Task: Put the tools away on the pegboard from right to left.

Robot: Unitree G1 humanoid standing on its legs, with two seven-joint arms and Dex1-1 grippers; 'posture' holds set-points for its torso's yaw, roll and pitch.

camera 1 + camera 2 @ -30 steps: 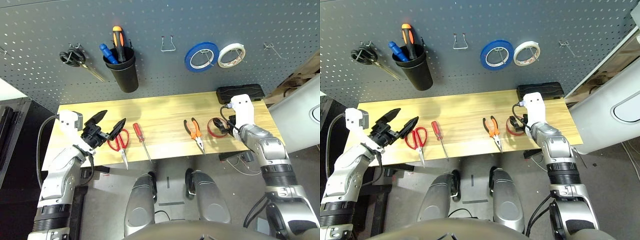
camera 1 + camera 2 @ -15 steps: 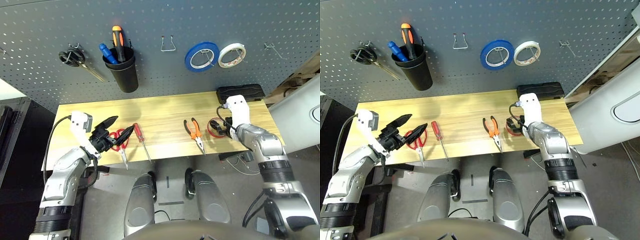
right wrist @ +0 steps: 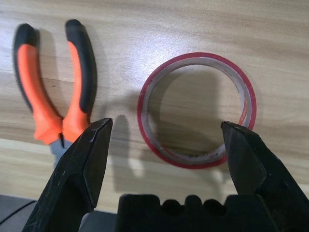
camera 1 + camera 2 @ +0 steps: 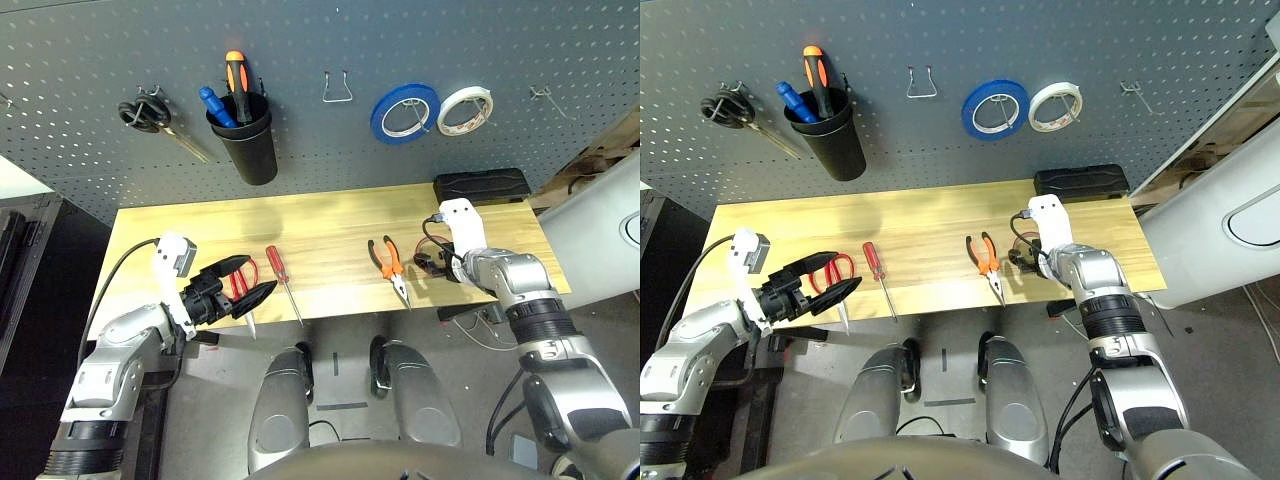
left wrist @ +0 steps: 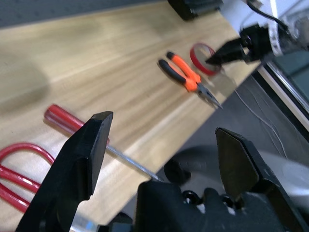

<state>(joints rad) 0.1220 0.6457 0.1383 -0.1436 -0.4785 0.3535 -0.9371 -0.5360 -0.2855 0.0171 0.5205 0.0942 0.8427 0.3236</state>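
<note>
Near the front edge of the tabletop point(image 4: 320, 215), the left claw point(image 4: 243, 291) gapes open over the red-handled scissors point(image 4: 836, 278), while the right claw point(image 3: 166, 145) stands spread wide just above the red tape ring point(image 3: 196, 109), seemingly not touching it. Between them lie the red-handled screwdriver point(image 4: 282, 281) and the orange-and-black pliers point(image 4: 389, 266). Behind, the pegboard point(image 4: 320, 150) carries blue and white tape rolls.

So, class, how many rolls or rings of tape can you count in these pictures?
3. The blue tape roll and the white tape roll hang side by side on the pegboard; the red tape ring lies on the table beside the pliers.
</note>
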